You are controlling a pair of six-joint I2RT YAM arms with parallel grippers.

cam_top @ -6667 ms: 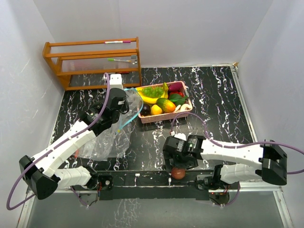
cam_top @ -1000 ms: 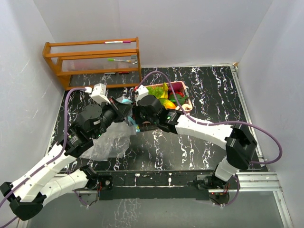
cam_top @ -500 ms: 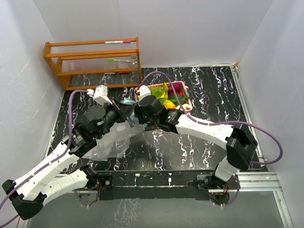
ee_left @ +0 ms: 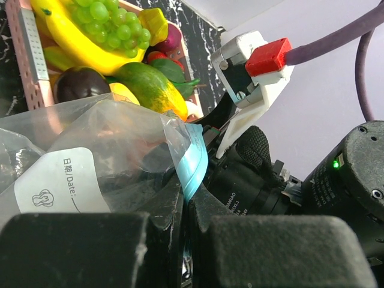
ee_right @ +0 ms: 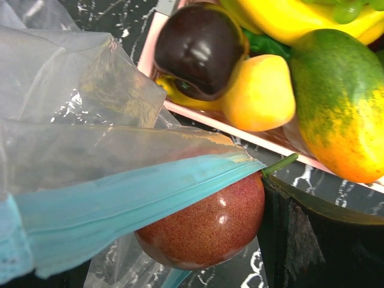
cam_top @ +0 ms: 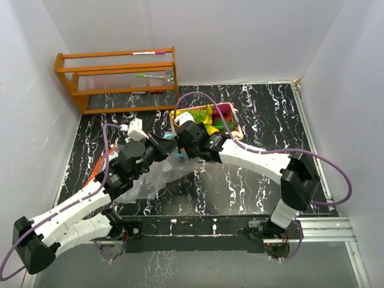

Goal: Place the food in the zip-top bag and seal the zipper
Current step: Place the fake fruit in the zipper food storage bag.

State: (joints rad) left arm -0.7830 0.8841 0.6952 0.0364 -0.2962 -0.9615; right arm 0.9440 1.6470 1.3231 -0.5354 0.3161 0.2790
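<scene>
Presently, landmark: pink tray [ee_left: 30, 48] on the black marbled table [cam_top: 264, 114]; all places given from it.
Left gripper [ee_left: 183, 222]: just in front of the tray's near-left corner, clamped on the zip-top bag [ee_left: 108, 138] at its blue zipper strip [ee_right: 120, 204].
Bag: clear plastic, rumpled, mouth lifted toward the tray, body trailing away from it to the near left; white date label facing the left wrist camera.
Right gripper [cam_top: 182, 147]: at the tray's near-left corner, right beside the left gripper, spread wide and gripping nothing firmly, so far as visible.
Finger [ee_right: 312, 240]: dark, against the right flank of the fruit; opposite finger mostly hidden by plastic.
Reddish-brown round fruit [ee_right: 204, 222]: just outside the tray's near wall, between the spread fingers, at the bag mouth, zipper strip lying across its top.
Food in tray: banana [ee_left: 78, 45], green grapes [ee_left: 111, 21], dark plum [ee_right: 201, 48], yellow lemon-like fruit [ee_right: 261, 90], green-orange mango [ee_right: 342, 102], heaped together.
Wooden rack [cam_top: 117, 78]: behind and left of the tray, against the back wall.
</scene>
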